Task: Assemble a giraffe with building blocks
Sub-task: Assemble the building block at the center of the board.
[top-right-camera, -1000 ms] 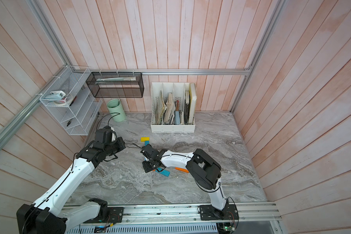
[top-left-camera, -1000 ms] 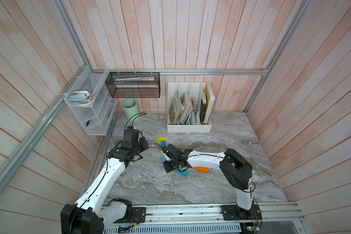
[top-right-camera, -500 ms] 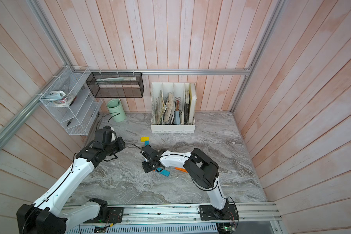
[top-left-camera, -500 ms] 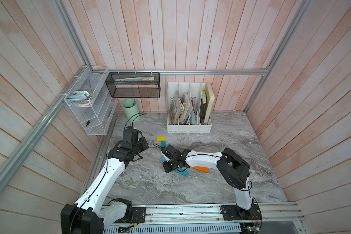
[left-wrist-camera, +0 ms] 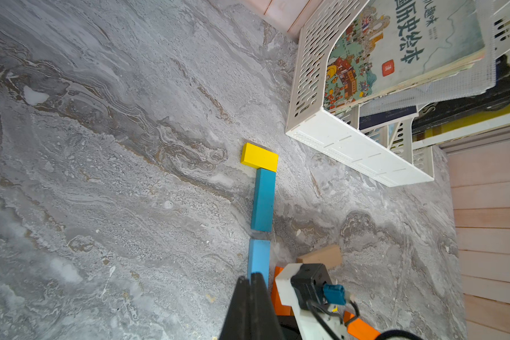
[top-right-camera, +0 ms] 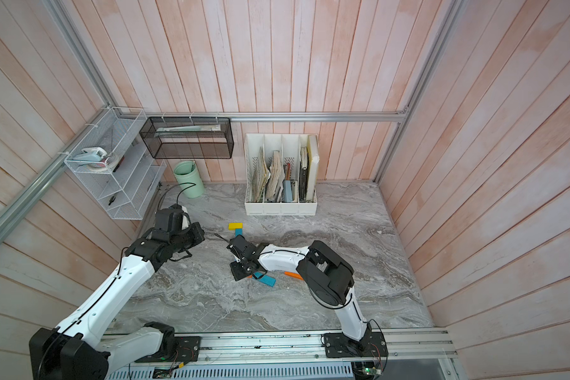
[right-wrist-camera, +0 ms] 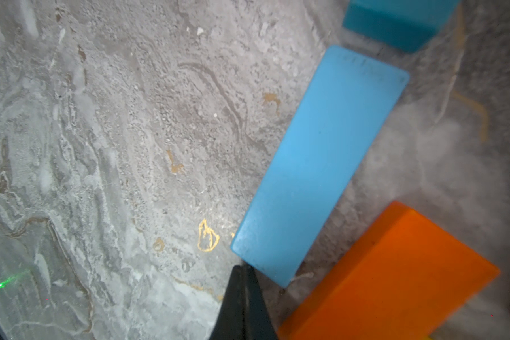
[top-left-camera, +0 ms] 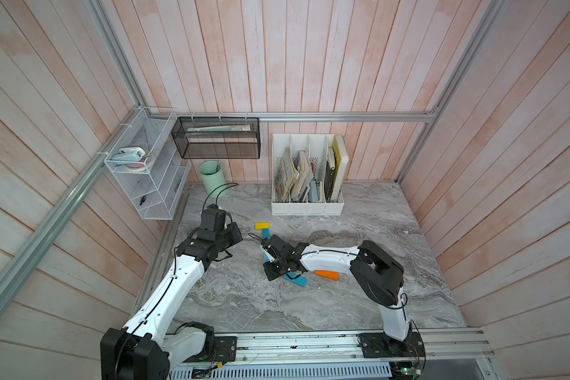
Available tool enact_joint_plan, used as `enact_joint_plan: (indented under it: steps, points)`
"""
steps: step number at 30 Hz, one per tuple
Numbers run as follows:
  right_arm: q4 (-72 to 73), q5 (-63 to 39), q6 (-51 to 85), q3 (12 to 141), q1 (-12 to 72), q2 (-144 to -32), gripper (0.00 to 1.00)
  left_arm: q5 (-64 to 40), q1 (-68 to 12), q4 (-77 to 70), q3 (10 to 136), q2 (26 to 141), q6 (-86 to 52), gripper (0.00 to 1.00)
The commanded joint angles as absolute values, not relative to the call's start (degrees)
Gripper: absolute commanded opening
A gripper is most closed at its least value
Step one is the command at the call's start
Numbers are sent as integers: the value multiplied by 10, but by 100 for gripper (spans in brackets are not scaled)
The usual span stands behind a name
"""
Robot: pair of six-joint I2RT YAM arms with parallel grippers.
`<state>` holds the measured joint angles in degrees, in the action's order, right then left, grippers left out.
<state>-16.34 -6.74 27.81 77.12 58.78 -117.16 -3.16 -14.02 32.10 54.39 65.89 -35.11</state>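
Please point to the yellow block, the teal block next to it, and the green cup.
yellow block (left-wrist-camera: 259, 157): left wrist view, top face.
teal block (left-wrist-camera: 263, 200): left wrist view, top face.
green cup (top-left-camera: 212, 180): a top view, outer wall.

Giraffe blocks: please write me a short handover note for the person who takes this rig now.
Left end effector: shut, empty.
Right end effector: shut, empty, tip at the light blue block, at its end away from the head.
Done: yellow block touches teal block as head and neck. The light blue one lies in line after a small gap.
To do: close that gap. Orange block and tan block lie loose nearby; body and legs are unbuilt.
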Motion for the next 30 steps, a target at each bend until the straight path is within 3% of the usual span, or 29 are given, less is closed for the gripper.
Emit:
enact_joint_plan:
  steps: [1,30]
  points:
    - [-166,-65,272,783,584,-1182,0,-41,-137,310,535,661,-342,0]
    - [-152,-96,266,787,574,-1191,0,-47,-137,309,554,679,-335,0]
